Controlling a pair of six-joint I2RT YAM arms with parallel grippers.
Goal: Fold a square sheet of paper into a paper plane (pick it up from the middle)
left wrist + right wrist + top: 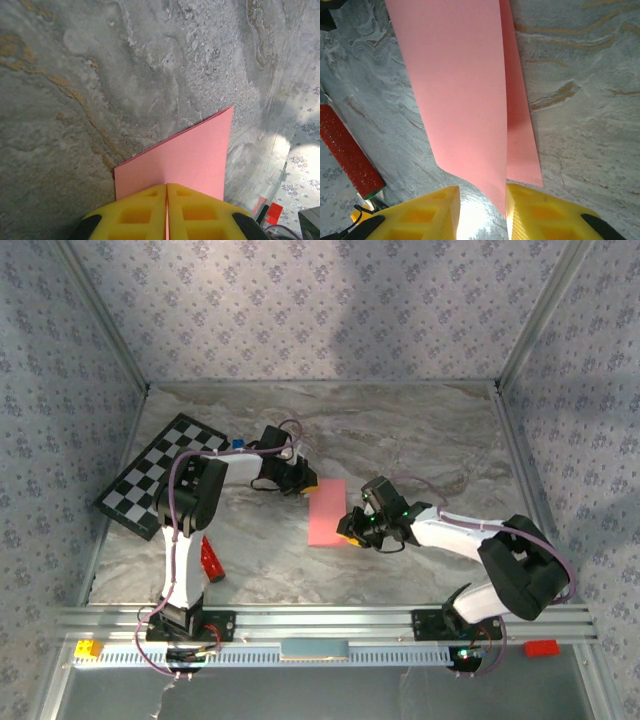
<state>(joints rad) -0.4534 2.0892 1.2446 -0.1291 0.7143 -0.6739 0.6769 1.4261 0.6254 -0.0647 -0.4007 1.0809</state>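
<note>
The square sheet of paper [328,512] is salmon pink and lies mid-table, folded double into a long rectangle. My left gripper [305,485] is at its far end, yellow fingers shut and resting on top of the sheet. My right gripper [347,528] is at the near end and stands open [482,192]. The lifted upper layer of the paper [460,90] hangs into the gap, its edge against the right finger [530,205]. The lower layer lies flat on the table.
A black-and-white checkerboard [160,475] lies at the back left with a tiny blue cube [238,443] beside it. A red glittery bar [211,560] sits near the left arm's base, also seen at the left of the right wrist view [347,150]. An aluminium rail [320,622] runs along the front.
</note>
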